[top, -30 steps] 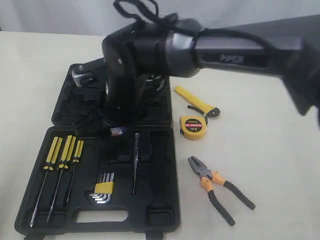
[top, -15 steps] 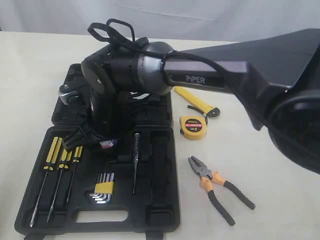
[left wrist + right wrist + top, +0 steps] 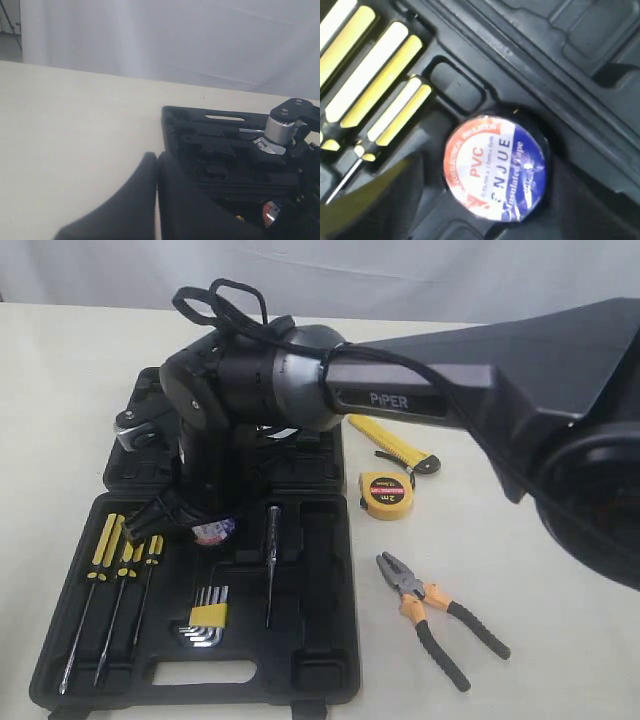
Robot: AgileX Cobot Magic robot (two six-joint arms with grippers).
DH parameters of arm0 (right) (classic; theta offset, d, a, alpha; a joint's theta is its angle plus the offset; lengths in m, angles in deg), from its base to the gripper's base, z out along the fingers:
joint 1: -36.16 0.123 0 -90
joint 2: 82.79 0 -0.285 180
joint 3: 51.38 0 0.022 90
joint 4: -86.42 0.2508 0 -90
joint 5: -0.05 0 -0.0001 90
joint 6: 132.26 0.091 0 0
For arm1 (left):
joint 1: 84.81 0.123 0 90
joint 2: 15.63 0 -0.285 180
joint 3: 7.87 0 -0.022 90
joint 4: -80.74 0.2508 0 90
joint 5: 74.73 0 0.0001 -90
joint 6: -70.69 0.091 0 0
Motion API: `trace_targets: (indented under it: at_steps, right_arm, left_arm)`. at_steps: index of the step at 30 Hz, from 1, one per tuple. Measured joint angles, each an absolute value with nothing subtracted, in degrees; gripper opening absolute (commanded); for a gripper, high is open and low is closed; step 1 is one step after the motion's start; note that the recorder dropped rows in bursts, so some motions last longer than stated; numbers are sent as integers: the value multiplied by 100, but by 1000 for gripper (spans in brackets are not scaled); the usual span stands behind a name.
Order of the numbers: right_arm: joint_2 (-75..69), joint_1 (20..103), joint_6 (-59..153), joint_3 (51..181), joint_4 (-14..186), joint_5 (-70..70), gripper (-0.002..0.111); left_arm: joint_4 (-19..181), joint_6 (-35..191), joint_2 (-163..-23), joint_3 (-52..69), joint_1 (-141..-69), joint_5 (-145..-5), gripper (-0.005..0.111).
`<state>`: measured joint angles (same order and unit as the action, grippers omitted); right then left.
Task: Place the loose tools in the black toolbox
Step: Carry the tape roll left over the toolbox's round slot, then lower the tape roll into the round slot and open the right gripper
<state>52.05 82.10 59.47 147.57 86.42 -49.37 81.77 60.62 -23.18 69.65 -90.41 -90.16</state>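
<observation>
The black toolbox (image 3: 320, 640) lies open on the left of the table. My right gripper (image 3: 205, 528) points down into it. The dark tape roll (image 3: 495, 167) with its white-red-blue label lies flat in a recess between the gripper's spread fingers (image 3: 365, 205), with a gap showing beside it. The roll also shows under the wrist as a light label patch (image 3: 213, 531). To the right of the box, on the table, lie the yellow utility knife (image 3: 390, 443), the tape measure (image 3: 386, 492) and the orange-black pliers (image 3: 435, 615). My left gripper (image 3: 156, 156) is shut, beside the box's edge (image 3: 200, 125).
Yellow-handled screwdrivers (image 3: 125, 550), hex keys in a yellow holder (image 3: 205, 618) and a thin dark screwdriver (image 3: 271, 565) sit in the box's front half. A silver wrench (image 3: 272, 142) lies in the back half. The right arm spans the table from the right.
The right gripper has swung left and down into the box's front half, bringing the tape roll lower into a recess. Its fingers have widened around the roll.
</observation>
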Motion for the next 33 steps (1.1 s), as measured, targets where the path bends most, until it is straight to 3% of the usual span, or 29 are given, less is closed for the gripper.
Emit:
trace_targets:
  at_steps: [11,12,14,15,33]
  right_arm:
    - [4824,8210,5937,14766,8530,-4992,65]
    - [4763,8210,5937,14766,8530,-5021,60]
    - [4655,8210,5937,14766,8530,-5077,27]
    - [4641,8210,5937,14780,8530,-5089,0]
    - [5236,8210,5886,14791,8518,-5101,-1]
  left_arm:
    - [8177,6062,-2318,6965,-9041,-9016,0]
    - [8177,6062,-2318,6965,-9041,-9016,0]
    - [8177,6062,-2318,6965,-9041,-9016,0]
    - [8177,6062,-2318,6965,-9041,-9016,0]
    - [8177,6062,-2318,6965,-9041,-9016,0]
